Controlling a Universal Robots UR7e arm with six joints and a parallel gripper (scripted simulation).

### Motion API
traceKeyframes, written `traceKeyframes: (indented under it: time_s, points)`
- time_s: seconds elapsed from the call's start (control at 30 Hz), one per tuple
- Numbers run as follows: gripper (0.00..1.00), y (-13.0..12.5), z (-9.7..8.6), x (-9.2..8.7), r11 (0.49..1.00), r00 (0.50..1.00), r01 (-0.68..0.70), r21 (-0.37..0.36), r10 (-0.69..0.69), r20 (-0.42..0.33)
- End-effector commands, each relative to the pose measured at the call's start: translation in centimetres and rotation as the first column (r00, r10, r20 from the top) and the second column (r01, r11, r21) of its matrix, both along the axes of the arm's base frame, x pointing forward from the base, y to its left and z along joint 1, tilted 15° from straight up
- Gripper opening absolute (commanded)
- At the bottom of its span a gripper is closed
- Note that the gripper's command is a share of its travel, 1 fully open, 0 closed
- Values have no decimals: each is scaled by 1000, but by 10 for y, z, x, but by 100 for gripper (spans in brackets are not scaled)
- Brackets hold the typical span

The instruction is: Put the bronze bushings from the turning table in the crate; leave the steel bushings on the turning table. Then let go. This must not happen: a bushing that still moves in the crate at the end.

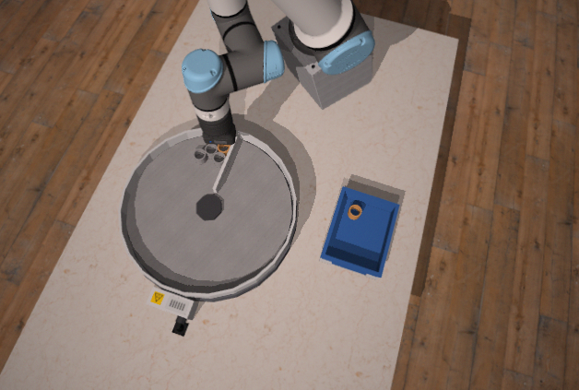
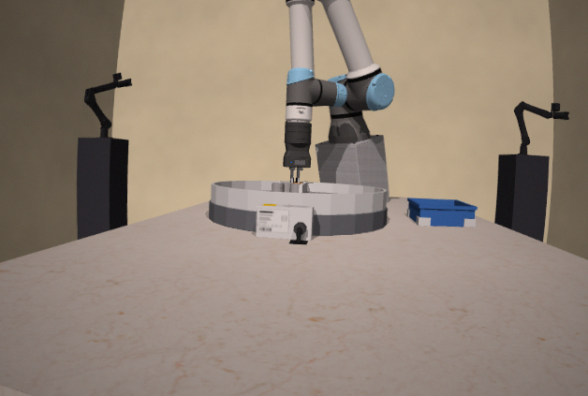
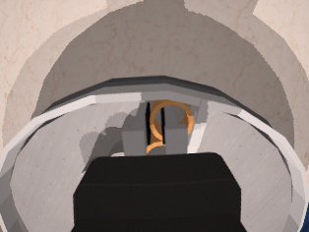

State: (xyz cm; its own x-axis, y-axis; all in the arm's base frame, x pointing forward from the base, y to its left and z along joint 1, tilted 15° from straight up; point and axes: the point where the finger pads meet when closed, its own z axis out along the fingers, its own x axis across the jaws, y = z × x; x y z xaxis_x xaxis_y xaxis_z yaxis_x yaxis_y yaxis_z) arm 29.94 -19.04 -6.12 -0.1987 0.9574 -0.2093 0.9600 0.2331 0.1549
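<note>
The round grey turning table [image 1: 207,209] has a raised rim and a straight guide bar [image 1: 228,165]. At its far edge three steel bushings [image 1: 207,155] stand clustered beside a bronze bushing [image 1: 223,147]. My gripper [image 1: 219,144] is down over that spot and is shut on the wall of the bronze bushing [image 3: 169,119], which shows in the wrist view as an orange ring around my dark fingers. In the side view my gripper [image 2: 296,176] reaches just inside the rim. Another bronze bushing [image 1: 354,207] lies in the blue crate [image 1: 360,232].
The arm's grey base block [image 1: 327,71] stands behind the turning table. A label plate and black knob [image 1: 175,310] sit at the table's front. Two black camera stands [image 2: 102,182] [image 2: 521,191] flank the scene.
</note>
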Motion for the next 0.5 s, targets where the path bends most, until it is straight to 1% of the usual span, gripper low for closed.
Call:
traceKeyframes:
  time_s: [0.0, 0.47]
  points:
    - [0, 0, 0, 0, 1000, 1000, 0, -1, 0, 1]
    - [0, -3, 1, 1, 1000, 1000, 0, 0, 0, 1]
